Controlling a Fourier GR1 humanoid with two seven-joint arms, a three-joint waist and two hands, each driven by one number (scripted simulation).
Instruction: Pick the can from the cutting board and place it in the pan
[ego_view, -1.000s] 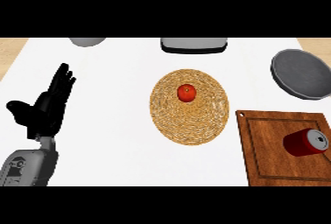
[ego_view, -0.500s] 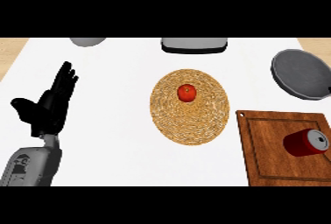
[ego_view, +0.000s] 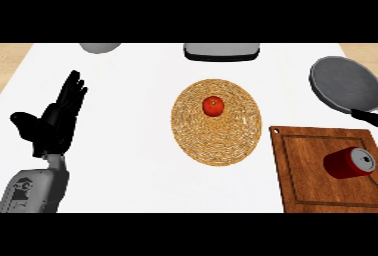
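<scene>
The red cylindrical can with a silver top (ego_view: 350, 162) stands upright on the brown wooden cutting board (ego_view: 310, 190) at the right, near the dark grey round pan (ego_view: 343, 82) beyond the board. A small red tomato (ego_view: 212, 105) sits on the round woven straw mat (ego_view: 216, 135) mid-counter. The black left hand (ego_view: 55, 122) rests at the left, fingers straight and spread, holding nothing.
</scene>
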